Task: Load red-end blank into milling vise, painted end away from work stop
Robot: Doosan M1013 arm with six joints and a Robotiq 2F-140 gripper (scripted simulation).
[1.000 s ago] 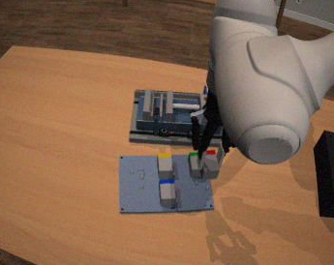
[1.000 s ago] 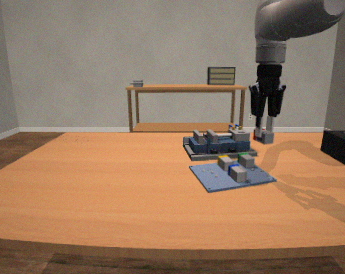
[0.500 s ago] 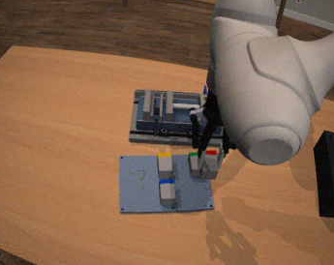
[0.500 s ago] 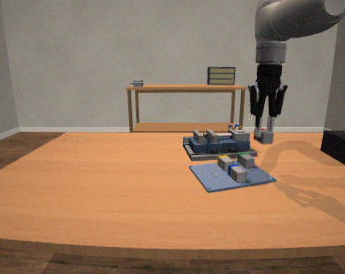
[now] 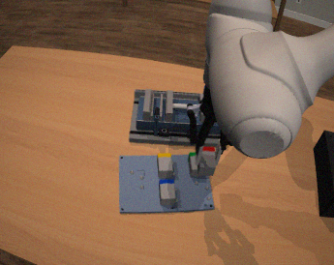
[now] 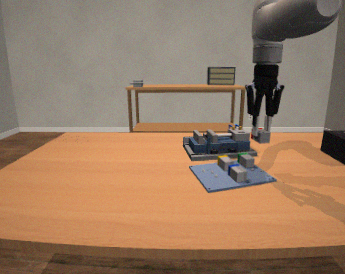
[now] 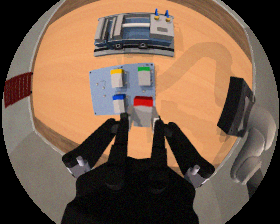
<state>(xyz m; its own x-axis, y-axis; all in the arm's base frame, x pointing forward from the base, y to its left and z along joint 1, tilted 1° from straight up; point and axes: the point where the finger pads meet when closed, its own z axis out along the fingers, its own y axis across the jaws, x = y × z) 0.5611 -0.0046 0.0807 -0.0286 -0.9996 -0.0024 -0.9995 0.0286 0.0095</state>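
My gripper [image 6: 261, 130] is shut on the grey blank with the red end [image 5: 208, 159] and holds it in the air, well above the right side of the blue infeed plate [image 5: 165, 184]. It also shows between my fingers in the wrist view [image 7: 143, 111]. The blanks with the yellow end [image 5: 165, 162], the blue end [image 5: 167, 191] and the green end [image 5: 195, 163] lie on the plate. The milling vise [image 5: 166, 111] stands behind the plate on its raised plate, with nothing between its jaws; its hose block [image 7: 161, 25] is at the right.
A black box [image 5: 332, 173] stands at the table's right edge. A side table [image 6: 185, 105] with a small rack stands at the back wall. My arm's large body hides the vise's right end in the top view.
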